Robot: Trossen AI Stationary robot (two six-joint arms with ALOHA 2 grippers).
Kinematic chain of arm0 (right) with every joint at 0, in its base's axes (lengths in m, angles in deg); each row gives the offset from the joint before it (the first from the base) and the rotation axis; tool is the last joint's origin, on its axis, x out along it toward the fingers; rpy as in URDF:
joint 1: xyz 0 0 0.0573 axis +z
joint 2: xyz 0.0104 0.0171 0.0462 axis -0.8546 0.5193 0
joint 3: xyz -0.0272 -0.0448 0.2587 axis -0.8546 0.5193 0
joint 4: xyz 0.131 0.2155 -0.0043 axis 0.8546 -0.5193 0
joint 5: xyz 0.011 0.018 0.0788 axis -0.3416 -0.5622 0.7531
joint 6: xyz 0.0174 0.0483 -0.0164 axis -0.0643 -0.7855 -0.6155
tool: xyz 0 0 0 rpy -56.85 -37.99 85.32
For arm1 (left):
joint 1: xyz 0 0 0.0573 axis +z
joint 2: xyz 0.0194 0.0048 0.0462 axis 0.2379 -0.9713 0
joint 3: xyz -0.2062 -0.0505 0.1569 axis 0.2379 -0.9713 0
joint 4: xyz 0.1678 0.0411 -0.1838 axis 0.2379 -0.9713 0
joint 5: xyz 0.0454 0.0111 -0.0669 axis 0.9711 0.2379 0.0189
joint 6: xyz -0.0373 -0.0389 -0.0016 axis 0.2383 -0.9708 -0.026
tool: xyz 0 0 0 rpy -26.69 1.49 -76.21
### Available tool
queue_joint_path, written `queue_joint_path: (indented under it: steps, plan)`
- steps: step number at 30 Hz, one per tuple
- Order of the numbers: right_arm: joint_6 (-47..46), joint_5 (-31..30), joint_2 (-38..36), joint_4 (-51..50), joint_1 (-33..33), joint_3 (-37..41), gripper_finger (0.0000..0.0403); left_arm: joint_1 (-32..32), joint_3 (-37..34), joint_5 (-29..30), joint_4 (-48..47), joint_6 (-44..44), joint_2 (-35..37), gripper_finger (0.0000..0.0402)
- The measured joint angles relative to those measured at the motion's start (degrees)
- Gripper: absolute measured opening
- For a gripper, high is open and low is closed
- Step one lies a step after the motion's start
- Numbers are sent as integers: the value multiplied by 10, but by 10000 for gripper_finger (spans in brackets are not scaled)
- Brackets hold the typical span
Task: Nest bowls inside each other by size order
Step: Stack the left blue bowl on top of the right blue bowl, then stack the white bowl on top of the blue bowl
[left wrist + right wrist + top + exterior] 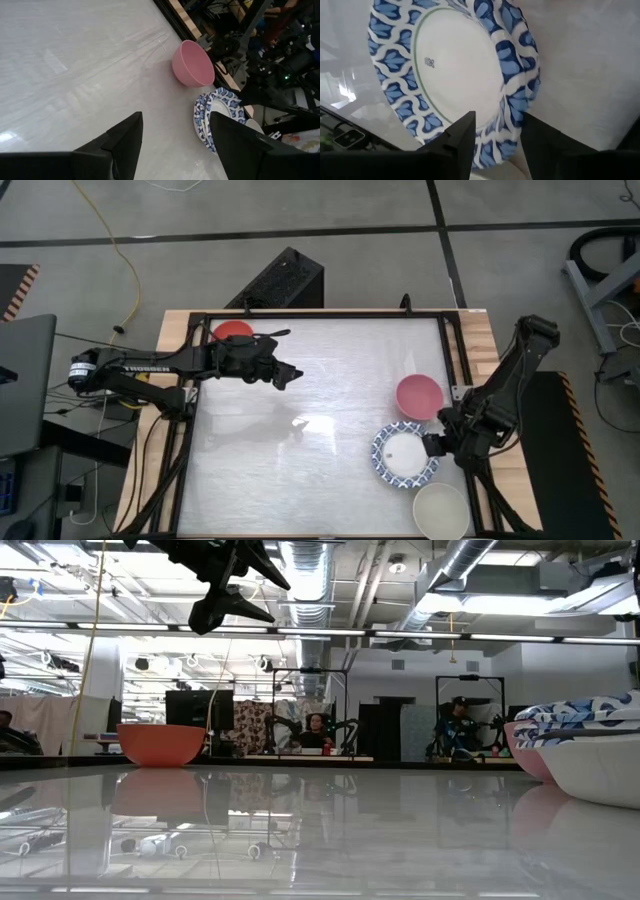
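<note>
Blue-patterned bowls (pixel 405 453) sit nested in a stack near the table's right edge, resting on its white surface. The pink bowl (pixel 418 394) stands just beyond them and the cream-white bowl (pixel 441 510) just nearer; the red bowl (pixel 232 330) is at the far left corner. My right gripper (pixel 437 442) hovers at the stack's right rim, open, one finger on each side of the rim (pixel 507 107). My left gripper (pixel 285 375) hangs open above the table's left-centre, near the red bowl, holding nothing; the low view shows it high up (pixel 235 590). My right gripper comes at the blue-patterned stack from above, slanting down, with the stack's right rim (pixel 512 125) between its parted fingers (pixel 462 137). I cannot tell whether either finger touches the rim. The stack rests flat on the table.
A dark metal frame (pixel 455 350) borders the white table surface, with wooden edges outside it. A black box (pixel 280 280) sits beyond the far edge and a laptop (pixel 20 380) off to the left. The table's middle (pixel 300 450) is free room.
</note>
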Motion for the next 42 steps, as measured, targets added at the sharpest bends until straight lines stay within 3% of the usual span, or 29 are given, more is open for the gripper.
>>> queue_joint_path:
  steps: [9,19,26,42]
  plan:
    - [-17,74,-8,-36,0,0,172,0,0,-5,0,3,0,219]
    - [105,99,-17,38,47,-22,171,0,0,-19,0,23,0,219]
    - [119,151,29,48,81,-22,165,0,0,-17,0,38,0,219]
    - [159,167,129,133,87,-22,164,0,0,-14,0,39,0,219]
